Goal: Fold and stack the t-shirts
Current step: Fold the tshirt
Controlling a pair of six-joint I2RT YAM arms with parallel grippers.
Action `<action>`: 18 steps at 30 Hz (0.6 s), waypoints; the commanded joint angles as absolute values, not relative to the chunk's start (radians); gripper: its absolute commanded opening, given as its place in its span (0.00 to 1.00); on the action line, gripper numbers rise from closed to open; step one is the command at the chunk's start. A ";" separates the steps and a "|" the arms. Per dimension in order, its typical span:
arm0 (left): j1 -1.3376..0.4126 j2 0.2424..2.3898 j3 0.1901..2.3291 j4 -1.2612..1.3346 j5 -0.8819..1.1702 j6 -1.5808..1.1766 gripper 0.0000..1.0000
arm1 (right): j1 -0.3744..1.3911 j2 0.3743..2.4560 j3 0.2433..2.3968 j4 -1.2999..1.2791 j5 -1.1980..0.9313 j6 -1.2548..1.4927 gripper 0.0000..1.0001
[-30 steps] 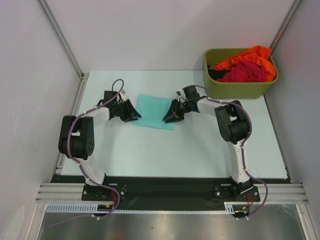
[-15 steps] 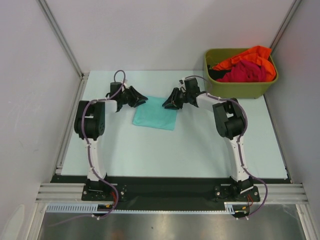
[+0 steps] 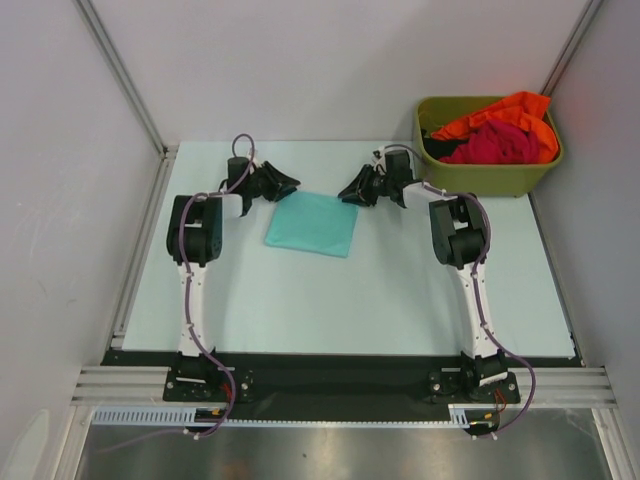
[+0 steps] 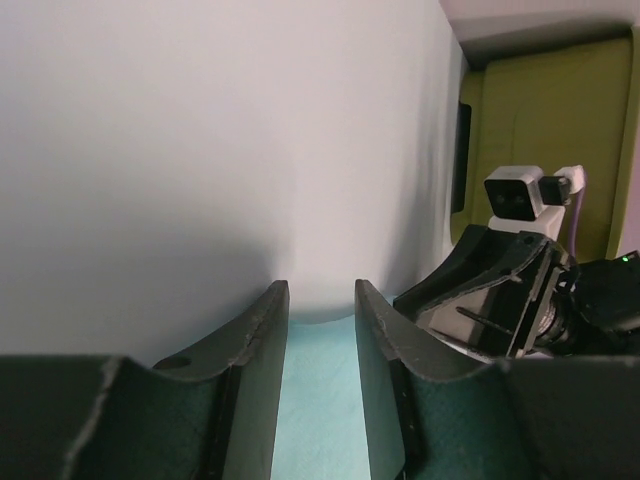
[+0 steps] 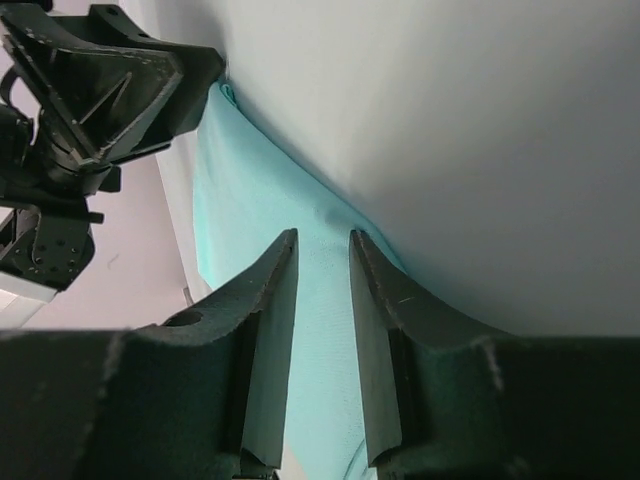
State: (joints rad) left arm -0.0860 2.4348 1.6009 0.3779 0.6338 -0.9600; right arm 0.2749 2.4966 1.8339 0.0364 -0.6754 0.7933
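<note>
A teal t-shirt (image 3: 312,223) lies folded into a flat square on the table, also visible as teal cloth (image 4: 315,400) under the left fingers and as a teal sheet (image 5: 250,190) in the right wrist view. My left gripper (image 3: 290,184) hovers at its far left corner, open, with nothing between the fingers. My right gripper (image 3: 346,190) is at the far right corner, also open and empty. The orange t-shirt (image 3: 505,110) and the magenta t-shirt (image 3: 490,143) are bunched in the olive bin (image 3: 480,178).
The olive bin stands at the table's far right corner, close to the right arm's wrist. White walls enclose the back and both sides. In the left wrist view the right gripper (image 4: 500,290) faces mine, a short gap apart.
Both grippers have moved from the shirt's side edges toward the far wall and now sit at its far corners. The teal shirt lies flat where it was.
</note>
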 commanded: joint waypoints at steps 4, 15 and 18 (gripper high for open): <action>-0.063 2.476 1.698 0.318 0.632 -0.940 0.38 | 0.238 2.566 1.956 -0.104 -0.588 0.723 0.39; -0.064 2.061 1.758 -0.241 0.483 -0.555 0.54 | 0.316 2.461 2.241 -0.518 -0.428 0.542 0.63; -0.087 1.864 1.585 -0.279 0.477 -0.519 0.54 | 0.339 2.395 2.215 -0.619 -0.332 0.493 0.75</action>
State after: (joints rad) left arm -0.0669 2.1052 1.6711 -0.1825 0.5053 -0.6315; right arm 0.3119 2.5198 2.1769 -0.4595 -0.4492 0.5915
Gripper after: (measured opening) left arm 0.541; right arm 0.720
